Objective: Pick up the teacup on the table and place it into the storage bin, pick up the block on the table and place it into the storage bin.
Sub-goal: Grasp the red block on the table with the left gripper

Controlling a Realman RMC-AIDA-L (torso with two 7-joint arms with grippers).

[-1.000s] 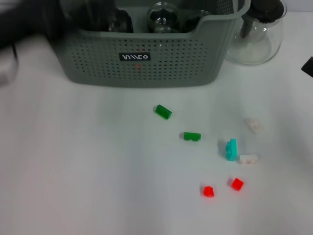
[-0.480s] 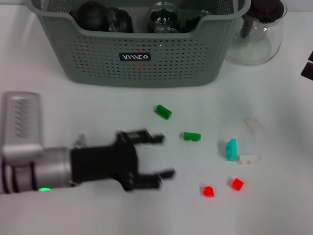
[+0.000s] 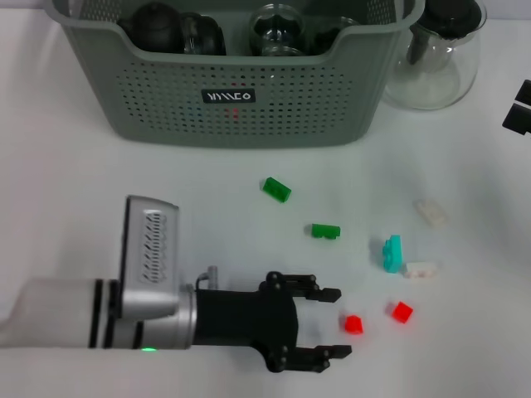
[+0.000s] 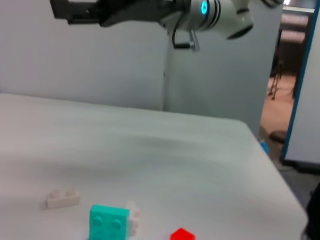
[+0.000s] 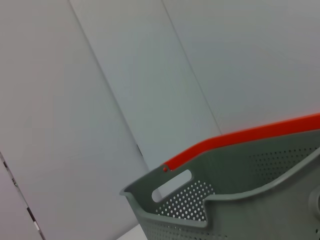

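White table [image 3: 83, 166]. Storage bin [image 3: 274, 116], grey-green with perforated walls and a small black label on its front, stands at the far side of the table; its rim and handle slot also show in the right wrist view [image 5: 210, 205]. Dark and clear glass vessels sit inside it; which of them is the teacup I cannot tell.

Glass pitcher [image 3: 436, 58] with black lid stands just beside the bin's right end.

Left arm reaches in low over the near part of the table from the left. Left gripper [image 3: 332, 323] is released: two black fingers spread apart, pointing right, nothing between them. It sits just left of a red block [image 3: 354, 324], not touching it.

Right gripper: only a dark sliver at the right edge of the head view [image 3: 521, 116], well away from the blocks; whether it is spread or clenched I cannot tell.

Blocks, all loose on the table in front of the bin:
- teal block [image 3: 392, 253], touching a white block [image 3: 421, 269] on its right; the pair also shows in the left wrist view [image 4: 109, 222]
- two green blocks [image 3: 276, 189], [image 3: 326, 230]
- second white block [image 3: 431, 212], farther right
- second red block [image 3: 401, 311], near the first
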